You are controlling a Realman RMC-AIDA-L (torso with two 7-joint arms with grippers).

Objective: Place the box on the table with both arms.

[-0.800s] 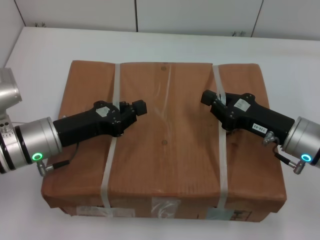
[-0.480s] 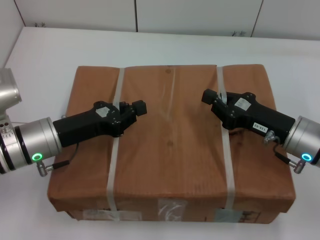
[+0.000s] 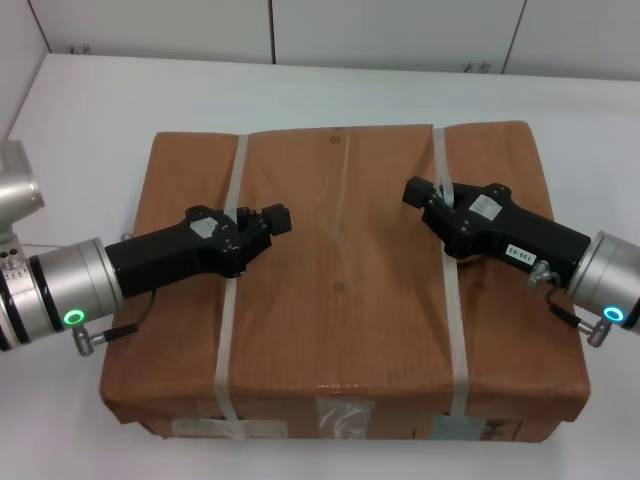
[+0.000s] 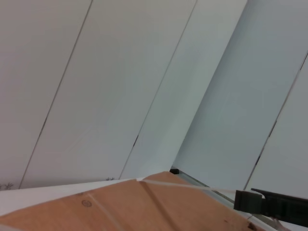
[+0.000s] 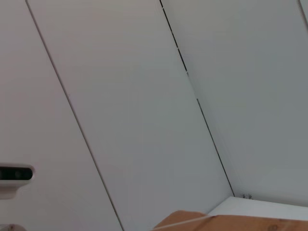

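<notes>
From my head camera, the box (image 3: 340,300) sits over the table (image 3: 90,110); my left gripper (image 3: 268,222) and right gripper (image 3: 420,192) lie at its straps, grip unreadable. I should lower both evenly. My wrist cameras show only box corners and wall.

Box (image 3: 340,290) shifted between the earliest frame and now: its near edge dropped lower in the head view, and the whole top face moved rightward and nearer. The top, nearly level at first, came to tilt slightly up to the right. The left strap (image 3: 229,300) and right strap (image 3: 450,290) moved with it. Most of the shift fell in the first interval, little in the last. Left gripper (image 3: 275,219) stayed nearly still over the box top. Right gripper (image 3: 418,192) barely moved.
</notes>
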